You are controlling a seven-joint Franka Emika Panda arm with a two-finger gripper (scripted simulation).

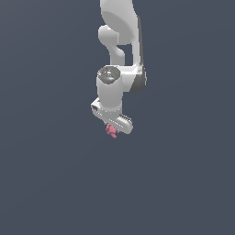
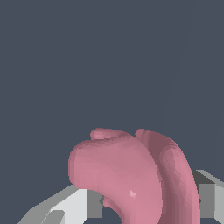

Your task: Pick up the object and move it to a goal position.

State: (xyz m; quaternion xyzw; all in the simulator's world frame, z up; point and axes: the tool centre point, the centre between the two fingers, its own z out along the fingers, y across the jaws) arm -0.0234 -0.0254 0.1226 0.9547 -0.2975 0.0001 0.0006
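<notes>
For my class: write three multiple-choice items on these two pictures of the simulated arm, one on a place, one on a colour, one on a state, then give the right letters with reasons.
1. Where is the pink object in the exterior view?
A. directly under the gripper
B. far off at the view's left edge
C. on top of the arm's upper link

2. What colour is the object?
A. green
B. pink
C. yellow

3. How do the gripper's fingers stand in the wrist view?
A. with nothing between them
B. one on each side of the object
C. out of sight

Answers: 1 A, it peeks out just below the gripper body. 2 B, both views show it pink. 3 B, a finger flanks the object on either side.
</notes>
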